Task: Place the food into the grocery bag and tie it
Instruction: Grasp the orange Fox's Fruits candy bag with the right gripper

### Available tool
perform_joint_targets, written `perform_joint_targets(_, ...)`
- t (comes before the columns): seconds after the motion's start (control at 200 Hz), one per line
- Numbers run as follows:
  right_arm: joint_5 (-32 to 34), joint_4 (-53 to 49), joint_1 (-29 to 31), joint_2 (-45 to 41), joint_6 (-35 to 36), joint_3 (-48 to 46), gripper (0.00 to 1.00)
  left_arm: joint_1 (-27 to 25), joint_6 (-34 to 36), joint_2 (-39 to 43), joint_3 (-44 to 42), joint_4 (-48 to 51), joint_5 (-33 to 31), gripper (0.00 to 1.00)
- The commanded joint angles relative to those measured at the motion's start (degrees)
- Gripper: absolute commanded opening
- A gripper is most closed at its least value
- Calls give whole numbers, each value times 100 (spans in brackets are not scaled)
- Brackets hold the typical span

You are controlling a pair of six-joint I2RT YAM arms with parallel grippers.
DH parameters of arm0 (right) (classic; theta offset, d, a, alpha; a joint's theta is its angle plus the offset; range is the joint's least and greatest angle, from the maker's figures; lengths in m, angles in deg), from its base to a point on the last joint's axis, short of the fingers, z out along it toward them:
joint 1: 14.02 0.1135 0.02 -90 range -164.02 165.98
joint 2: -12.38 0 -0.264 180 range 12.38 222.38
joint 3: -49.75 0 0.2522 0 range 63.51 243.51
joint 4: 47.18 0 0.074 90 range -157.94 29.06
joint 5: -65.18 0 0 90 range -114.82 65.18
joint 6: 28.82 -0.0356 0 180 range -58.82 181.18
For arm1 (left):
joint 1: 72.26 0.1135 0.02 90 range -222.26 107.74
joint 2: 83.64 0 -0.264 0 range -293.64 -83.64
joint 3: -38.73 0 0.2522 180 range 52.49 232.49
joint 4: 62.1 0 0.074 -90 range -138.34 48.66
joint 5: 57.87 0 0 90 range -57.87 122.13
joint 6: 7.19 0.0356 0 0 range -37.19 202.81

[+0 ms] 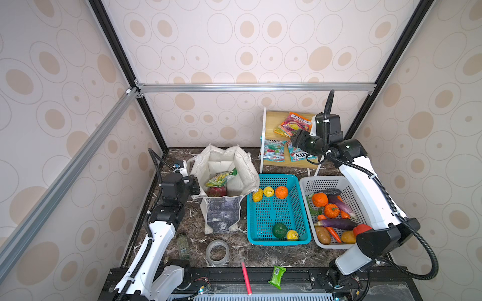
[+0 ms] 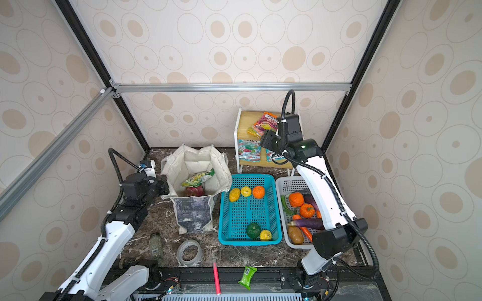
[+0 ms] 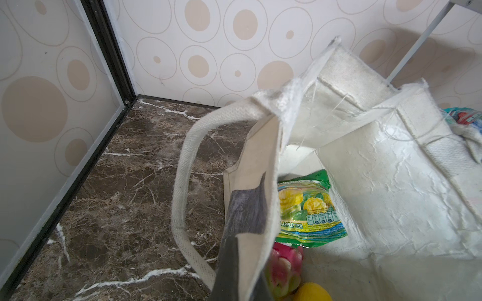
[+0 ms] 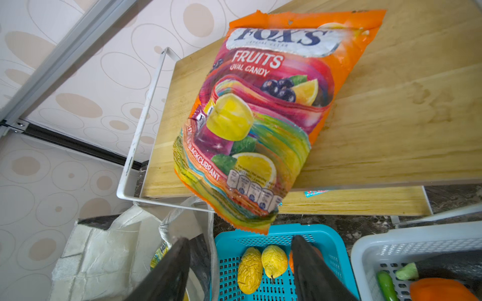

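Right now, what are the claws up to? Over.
Left gripper shut on bag rim. Right gripper open, at orange packet on shelf. Green packet, dragon fruit bagged. No block seen.

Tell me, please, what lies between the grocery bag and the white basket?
The teal basket with toy produce inside stands between them, as both top views show.

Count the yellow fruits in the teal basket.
3. Two yellow fruits lie together at the teal basket's far end; one sits at its near end beside a dark green fruit. None seems hidden.
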Motion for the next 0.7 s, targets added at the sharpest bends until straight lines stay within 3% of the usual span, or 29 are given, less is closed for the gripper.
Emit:
perform_joint_targets(0.0, -11, 299, -57, 12, -141, -102, 60, 30, -14, 88, 136, -128, 33, 0)
perform_joint_targets(0.2, -513, 546, -296, 107, -250, -253, 55, 30, -7, 97, 130, -130, 26, 0)
perform_joint_targets(0.475, -616, 622, -455, 202, -303, -297, 47, 30, -11, 88, 134, -127, 9, 0)
perform_joint_targets(0.645, -644, 693, -457, 233, -389, -359, 35, 30, -4, 106, 124, -116, -69, 0)
perform_joint_targets(0.695, -642, 736, -463, 224, -404, -397, 23, 30, 2, 122, 126, -119, -75, 0)
